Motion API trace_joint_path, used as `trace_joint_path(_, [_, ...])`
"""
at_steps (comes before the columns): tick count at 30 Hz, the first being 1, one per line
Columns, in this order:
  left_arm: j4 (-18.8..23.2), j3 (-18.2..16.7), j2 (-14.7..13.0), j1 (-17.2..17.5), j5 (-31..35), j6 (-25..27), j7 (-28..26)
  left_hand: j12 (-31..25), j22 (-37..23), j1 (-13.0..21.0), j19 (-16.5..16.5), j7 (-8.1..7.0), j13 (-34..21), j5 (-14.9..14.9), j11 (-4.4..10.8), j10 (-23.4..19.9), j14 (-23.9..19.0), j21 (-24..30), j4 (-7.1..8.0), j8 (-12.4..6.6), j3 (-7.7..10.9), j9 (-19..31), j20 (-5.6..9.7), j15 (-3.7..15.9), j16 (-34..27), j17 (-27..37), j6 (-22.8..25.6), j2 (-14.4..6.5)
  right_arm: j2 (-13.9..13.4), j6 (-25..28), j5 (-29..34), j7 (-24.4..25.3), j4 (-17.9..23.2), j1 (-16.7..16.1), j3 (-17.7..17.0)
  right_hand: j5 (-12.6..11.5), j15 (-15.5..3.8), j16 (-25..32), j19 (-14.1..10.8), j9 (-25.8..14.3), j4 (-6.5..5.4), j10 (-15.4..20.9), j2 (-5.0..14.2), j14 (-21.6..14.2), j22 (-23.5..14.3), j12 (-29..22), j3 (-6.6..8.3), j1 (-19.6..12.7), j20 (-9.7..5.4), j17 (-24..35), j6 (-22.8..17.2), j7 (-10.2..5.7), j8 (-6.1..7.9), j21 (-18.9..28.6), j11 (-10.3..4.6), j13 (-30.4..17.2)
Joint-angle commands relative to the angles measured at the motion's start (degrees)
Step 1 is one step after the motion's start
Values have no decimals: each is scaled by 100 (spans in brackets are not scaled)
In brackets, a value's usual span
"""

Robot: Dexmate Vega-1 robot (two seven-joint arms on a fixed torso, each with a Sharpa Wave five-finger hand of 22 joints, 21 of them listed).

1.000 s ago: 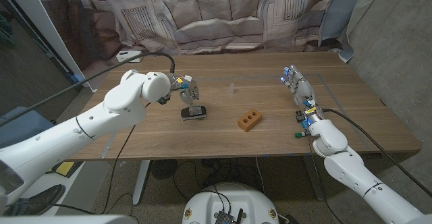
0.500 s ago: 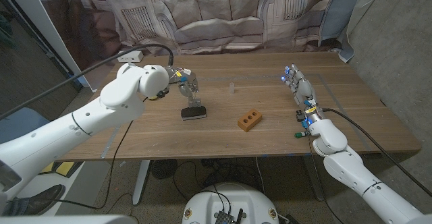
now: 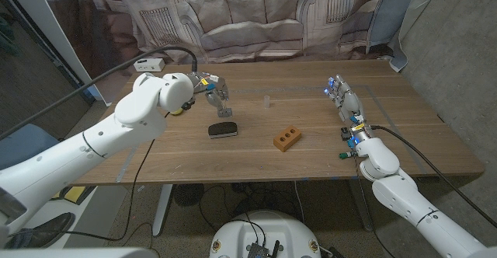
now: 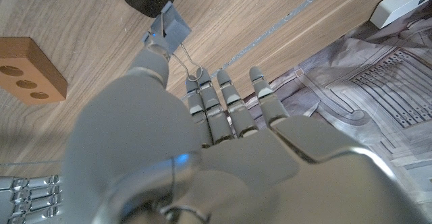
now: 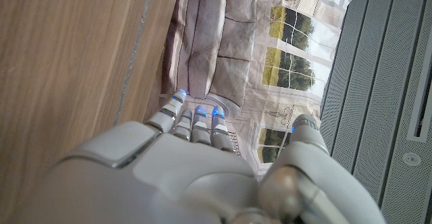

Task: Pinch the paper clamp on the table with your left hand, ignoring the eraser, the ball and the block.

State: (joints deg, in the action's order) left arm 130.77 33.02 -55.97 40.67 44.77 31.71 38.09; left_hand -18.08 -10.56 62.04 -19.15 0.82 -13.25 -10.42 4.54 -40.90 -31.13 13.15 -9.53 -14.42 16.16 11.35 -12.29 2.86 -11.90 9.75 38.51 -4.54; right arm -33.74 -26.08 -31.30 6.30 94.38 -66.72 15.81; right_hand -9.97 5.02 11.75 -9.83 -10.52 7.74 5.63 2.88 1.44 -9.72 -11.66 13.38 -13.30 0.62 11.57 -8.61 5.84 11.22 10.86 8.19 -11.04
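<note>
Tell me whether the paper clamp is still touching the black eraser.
Apart. In the head view the left hand holds the paper clamp up, with bare table between it and the eraser. The left wrist view shows the clamp pinched at the fingertips.

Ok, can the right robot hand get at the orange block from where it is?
Probably yes: only bare table lies between the right robot hand and the block, and that hand holds nothing.
</note>
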Motion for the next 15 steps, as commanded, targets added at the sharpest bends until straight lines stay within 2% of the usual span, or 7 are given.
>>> trace_joint_path(1, [-32,-33,63,29,-219,17,-287,-33,-12,107,-80,7,-10,-36,109,-222,-73,23,-17,-43,65,21,-7,110,-25,11,135,-45,-22,76,-28,-42,-12,48,30,-10,13,4,9,-20,-4,46,-7,-47,-12,3,-22,-68,11,31,-73,7,-7,17,21,-13])
trace_joint_path(11, [-84,-27,154,19,-466,-7,-591,-93,-10,363,-221,-16,26,-54,153,-633,-309,34,-30,-94,235,23,0,263,15,-6,512,-151,-34,75,-19,-41,-15,45,32,-9,17,5,8,-20,-6,63,-7,-49,-12,-3,-26,-67,17,31,-94,8,0,18,13,-13])
trace_joint_path(12, [-89,-34,161,23,-504,-6,-624,-110,-9,393,-258,-5,33,-55,171,-725,-357,39,-29,-104,254,23,4,264,19,-6,583,-151,-34,80,-25,-36,-9,42,29,-9,15,3,7,-20,-6,65,-7,-45,-12,-4,-26,-67,16,31,-95,5,0,18,14,-13])
trace_joint_path(15, [-109,-41,168,12,-618,-9,-683,-129,-3,470,-346,-104,57,-57,319,-946,-501,44,-17,-131,313,26,5,351,27,-7,797,-166,-40,97,-26,-22,6,37,24,-9,20,5,10,-20,-6,67,-6,-50,-12,-3,-26,-67,16,31,-97,5,0,17,15,-13])
